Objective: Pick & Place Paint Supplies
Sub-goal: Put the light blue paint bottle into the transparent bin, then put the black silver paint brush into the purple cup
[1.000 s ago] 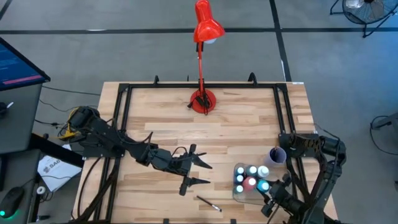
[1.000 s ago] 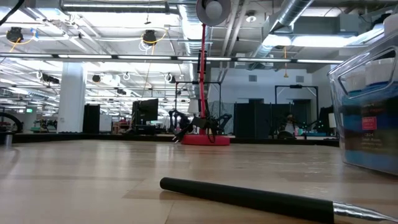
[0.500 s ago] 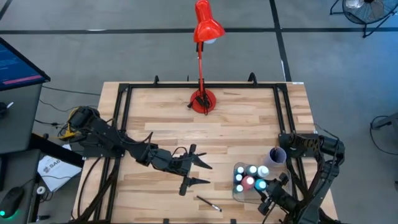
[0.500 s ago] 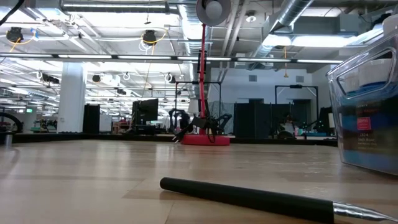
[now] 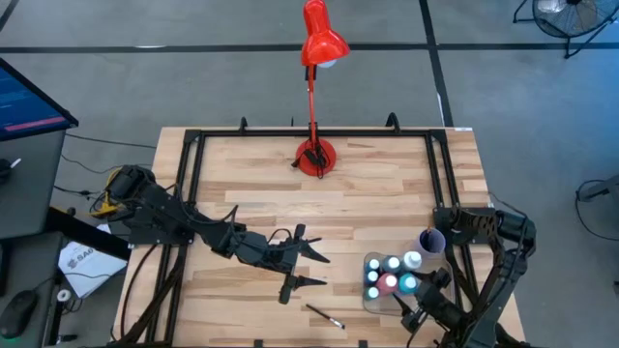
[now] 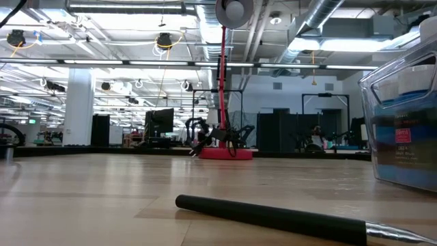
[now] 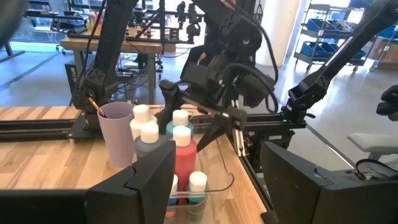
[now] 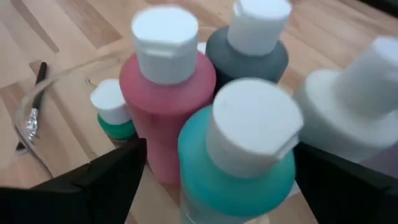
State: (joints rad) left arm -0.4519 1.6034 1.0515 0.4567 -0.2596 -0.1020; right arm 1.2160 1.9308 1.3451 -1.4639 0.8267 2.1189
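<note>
One thin paintbrush [image 5: 324, 316] is left flat on the table [image 5: 387, 193], well apart from the bottled tray [image 5: 370, 302]. It is judged light, stiff, roll-prone; mid-handle is advised. Both the left end effector [image 5: 308, 268] and the right end effector [image 5: 418, 307] are seen spread apart, empty.

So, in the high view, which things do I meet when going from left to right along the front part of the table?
Left gripper → loose paintbrush → clear tray of paint bottles → right gripper.

Right hand [image 5: 422, 302] now spread wide, teal bottle [image 5: 410, 284] released in tray [image 5: 370, 299]
</note>
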